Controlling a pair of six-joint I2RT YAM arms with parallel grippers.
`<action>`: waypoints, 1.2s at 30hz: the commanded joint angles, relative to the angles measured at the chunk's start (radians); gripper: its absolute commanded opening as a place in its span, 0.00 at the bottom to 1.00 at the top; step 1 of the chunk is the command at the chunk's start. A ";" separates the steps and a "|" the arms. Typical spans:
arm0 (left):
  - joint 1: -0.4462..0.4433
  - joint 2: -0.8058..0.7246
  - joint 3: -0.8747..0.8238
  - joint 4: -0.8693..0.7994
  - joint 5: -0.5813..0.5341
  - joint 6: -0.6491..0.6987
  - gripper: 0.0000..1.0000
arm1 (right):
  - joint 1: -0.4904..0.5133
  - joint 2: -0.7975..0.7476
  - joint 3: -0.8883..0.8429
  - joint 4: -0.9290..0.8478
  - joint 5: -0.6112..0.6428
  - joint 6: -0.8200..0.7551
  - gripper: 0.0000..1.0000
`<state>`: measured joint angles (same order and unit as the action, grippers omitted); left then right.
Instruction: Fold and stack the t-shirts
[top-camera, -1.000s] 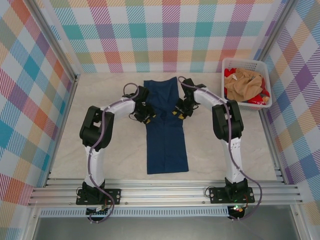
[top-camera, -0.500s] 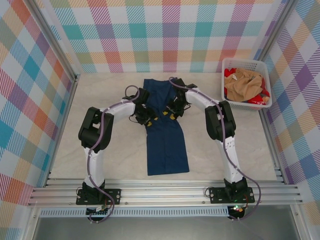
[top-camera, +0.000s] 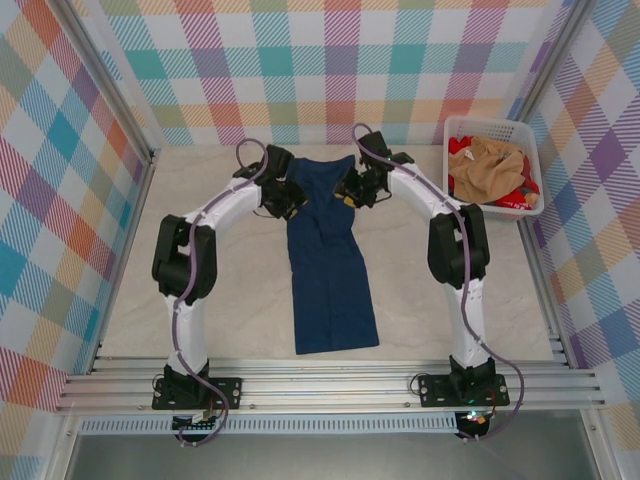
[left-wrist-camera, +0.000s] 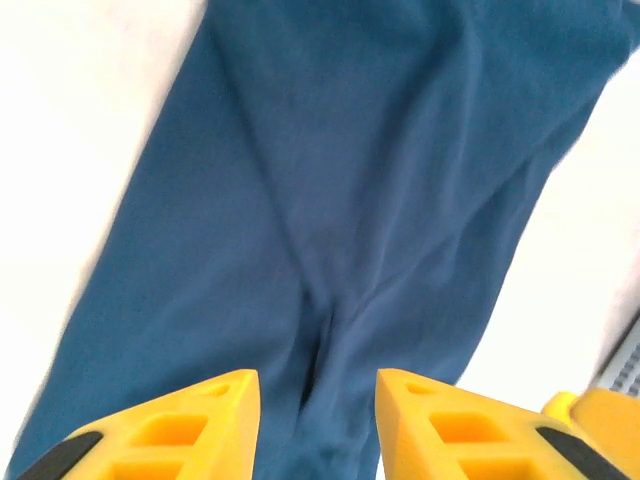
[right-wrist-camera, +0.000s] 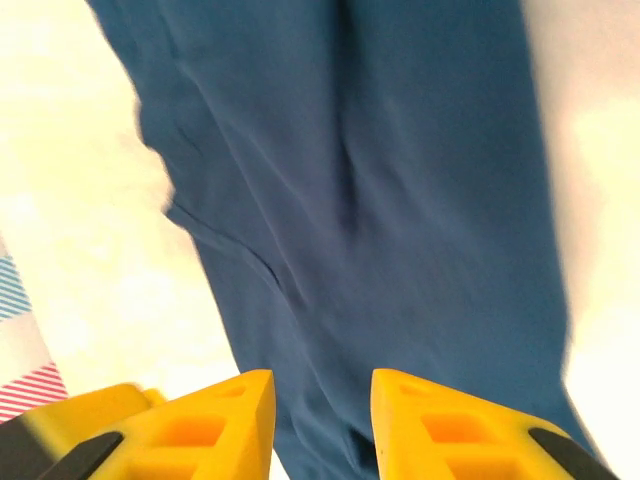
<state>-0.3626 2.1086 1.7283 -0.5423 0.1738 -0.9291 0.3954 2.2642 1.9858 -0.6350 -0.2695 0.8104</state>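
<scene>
With the navy t-shirt (top-camera: 330, 270) lying as a long strip down the desk's (top-camera: 450, 300) middle, the crosswise fold seems due: left pincer (top-camera: 286, 200) and right pincer (top-camera: 350, 190) flank its far end, narrowly parted, grip unclear, and should pinch both corners and carry them nearward.

Bright even overhead light; wrist views motion-blurred, table (left-wrist-camera: 60, 100) blown out white.

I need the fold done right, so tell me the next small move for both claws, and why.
The navy t-shirt lies as a long narrow strip. The left claw and right claw sit near its far end, one at each side, jaws apart over the cloth. So probably: close both on that far end, ready to fold it toward the near hem.
</scene>
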 joint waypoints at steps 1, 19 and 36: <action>0.031 0.151 0.116 0.051 -0.026 0.010 0.35 | -0.017 0.158 0.128 0.025 -0.063 -0.026 0.29; 0.053 0.654 0.708 0.020 0.142 -0.095 0.35 | -0.161 0.617 0.638 -0.021 -0.190 0.222 0.27; 0.068 0.279 0.427 -0.110 -0.082 -0.056 0.09 | -0.166 0.311 0.511 0.025 -0.182 0.072 0.34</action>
<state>-0.3023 2.5168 2.2082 -0.6201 0.1711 -0.9977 0.2230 2.7171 2.5084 -0.5888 -0.4850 0.9512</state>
